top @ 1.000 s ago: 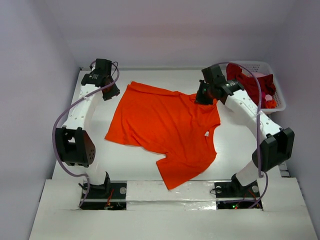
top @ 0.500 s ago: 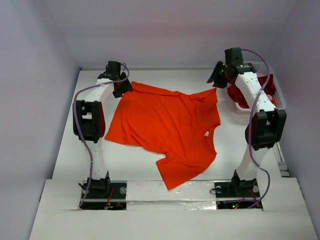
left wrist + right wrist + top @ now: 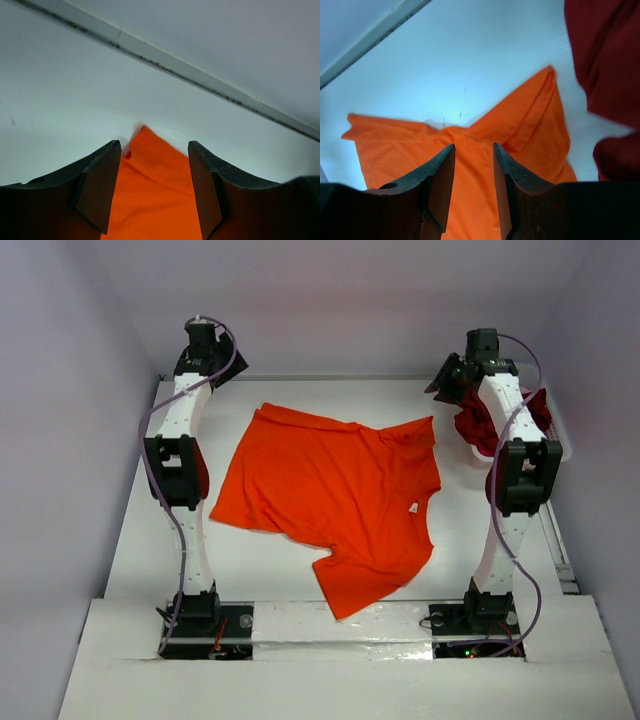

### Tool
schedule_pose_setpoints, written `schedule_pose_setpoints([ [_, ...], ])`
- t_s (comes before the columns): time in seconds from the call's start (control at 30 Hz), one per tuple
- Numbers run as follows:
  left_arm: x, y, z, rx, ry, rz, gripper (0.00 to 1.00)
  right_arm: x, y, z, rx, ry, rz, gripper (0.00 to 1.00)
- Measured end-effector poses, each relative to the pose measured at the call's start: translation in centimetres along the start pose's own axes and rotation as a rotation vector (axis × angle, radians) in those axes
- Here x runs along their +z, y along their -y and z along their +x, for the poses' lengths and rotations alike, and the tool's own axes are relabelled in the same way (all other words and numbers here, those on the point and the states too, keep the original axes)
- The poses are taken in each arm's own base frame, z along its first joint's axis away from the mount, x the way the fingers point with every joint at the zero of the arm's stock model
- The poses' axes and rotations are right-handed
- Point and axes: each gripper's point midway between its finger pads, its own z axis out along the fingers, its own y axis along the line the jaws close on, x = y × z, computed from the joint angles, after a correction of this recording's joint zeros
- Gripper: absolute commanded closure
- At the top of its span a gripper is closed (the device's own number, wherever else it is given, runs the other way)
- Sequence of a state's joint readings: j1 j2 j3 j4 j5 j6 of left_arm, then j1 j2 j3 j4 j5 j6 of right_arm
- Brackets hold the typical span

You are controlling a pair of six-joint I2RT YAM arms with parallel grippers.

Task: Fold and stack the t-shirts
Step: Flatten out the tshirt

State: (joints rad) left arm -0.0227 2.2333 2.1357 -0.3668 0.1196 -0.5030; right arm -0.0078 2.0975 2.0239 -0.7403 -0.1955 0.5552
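Right now the orange t-shirt [image 3: 335,500] lies spread out in the middle of the white table [image 3: 455,525], with its collar toward the right and its hem toward the left. One sleeve points to the near edge and the other lies rumpled at the far right. Both arms stand tall and reach to the far side, one at each far corner of the shirt. The left gripper [image 3: 154,146] hangs above the far left corner of the cloth with its fingers spread. Nothing is between them, and the orange corner shows on the table below, close to the back wall [image 3: 225,40]. The right gripper [image 3: 473,146] is likewise spread and pinches nothing. Under it lie the creased far sleeve and the shoulder of the orange shirt. A heap of dark red shirts [image 3: 478,425] sits at the far right, beside the orange sleeve but apart from it and partly hidden behind the right arm.
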Motion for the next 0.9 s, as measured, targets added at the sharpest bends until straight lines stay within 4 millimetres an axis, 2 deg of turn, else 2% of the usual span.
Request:
schedule_pose_setpoints([
  [0.1,1.3,0.0,0.3,-0.012,-0.005,0.02,0.47,1.5,0.2,-1.1,0.014,0.005,-0.011,0.58],
  [0.23,3.5,-1.0,3.0,-0.03,-0.076,0.021,0.49,3.0,0.6,-2.5,0.045,0.022,-0.008,0.59],
  [0.4,5.0,-1.6,5.6,-0.047,-0.149,0.029,0.5,4.0,1.2,-2.2,0.117,0.003,-0.005,0.61],
  [0.57,5.0,-1.2,5.7,-0.05,-0.154,0.048,0.5,5.4,2.2,-0.2,0.189,-0.047,0.007,0.61],
  [0.73,4.8,-1.1,5.7,-0.051,-0.165,0.051,0.5,7.4,5.0,4.1,0.229,-0.143,0.066,0.6],
  [0.9,4.5,-0.5,5.0,-0.049,-0.154,0.067,0.5,7.1,4.1,4.9,0.209,-0.149,0.053,0.62],
])
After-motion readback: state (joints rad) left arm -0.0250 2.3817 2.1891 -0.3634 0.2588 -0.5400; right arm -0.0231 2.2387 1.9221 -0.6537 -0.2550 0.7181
